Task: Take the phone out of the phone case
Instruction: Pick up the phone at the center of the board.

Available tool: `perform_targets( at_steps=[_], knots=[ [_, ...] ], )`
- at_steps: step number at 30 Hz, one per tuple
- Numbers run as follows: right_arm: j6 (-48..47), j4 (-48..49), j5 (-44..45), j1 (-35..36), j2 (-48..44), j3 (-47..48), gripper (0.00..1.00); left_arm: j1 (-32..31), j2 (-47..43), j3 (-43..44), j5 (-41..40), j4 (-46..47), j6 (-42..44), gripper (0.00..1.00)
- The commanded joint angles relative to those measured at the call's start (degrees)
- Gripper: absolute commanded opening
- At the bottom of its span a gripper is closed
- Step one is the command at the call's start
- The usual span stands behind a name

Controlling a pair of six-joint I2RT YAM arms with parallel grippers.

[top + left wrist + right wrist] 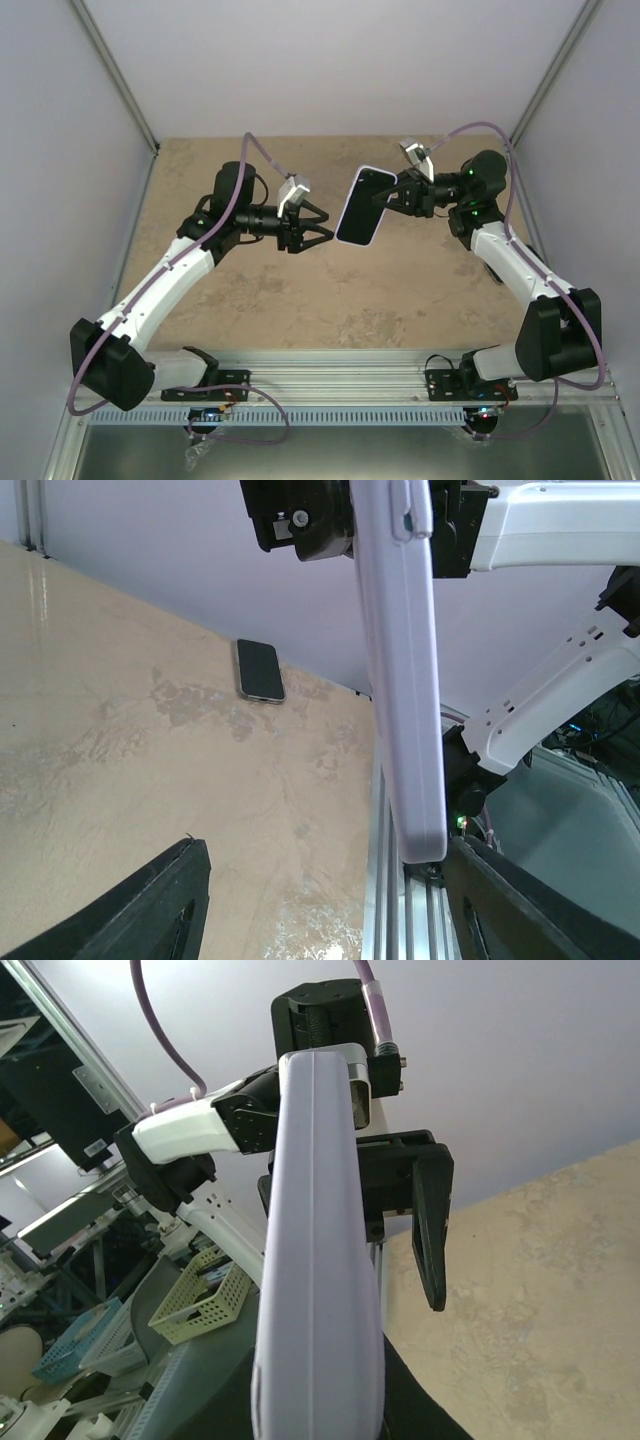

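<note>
My right gripper point(388, 198) is shut on one edge of a lavender phone case point(362, 206) and holds it upright in the air above the table's middle. The side turned to the top camera is black inside a lavender rim. I cannot tell whether that black is a phone. The case shows edge-on in the right wrist view point(318, 1260), with my right gripper point(320, 1422) at its base. My left gripper point(322, 231) is open just left of the case. In the left wrist view my left gripper point(325, 880) has the case's end point(412, 730) between its fingers, close to the right finger point(520, 910).
A black phone with a light rim point(260, 670) lies flat on the beige table point(120, 760) near the right wall. In the top view it is a dark shape point(493, 270) mostly hidden behind the right arm. Grey walls stand on three sides. A metal rail point(340, 365) runs along the front.
</note>
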Motion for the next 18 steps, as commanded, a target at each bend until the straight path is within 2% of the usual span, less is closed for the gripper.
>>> perform_targets(
  at_steps=[1, 7, 13, 18],
  knots=[
    [-2.63, -2.06, 1.47, 0.31, -1.64, 0.8, 0.01, 0.07, 0.03, -1.51, 0.84, 2.53, -0.4, 0.67],
    [-4.1, -3.9, 1.54, 0.31, -1.81, 1.02, 0.01, 0.02, -0.37, -2.79, 1.38, 3.59, -2.57, 0.65],
    [-4.34, -4.25, 1.49, 0.29, -2.23, 1.17, 0.0, 0.0, 0.26, -2.54, -1.65, 4.02, -3.36, 0.6],
    [-7.03, -7.7, 1.99, 0.31, -2.39, 1.32, 0.01, -0.04, -0.03, -2.97, 2.8, 4.36, -3.04, 0.63]
  ],
)
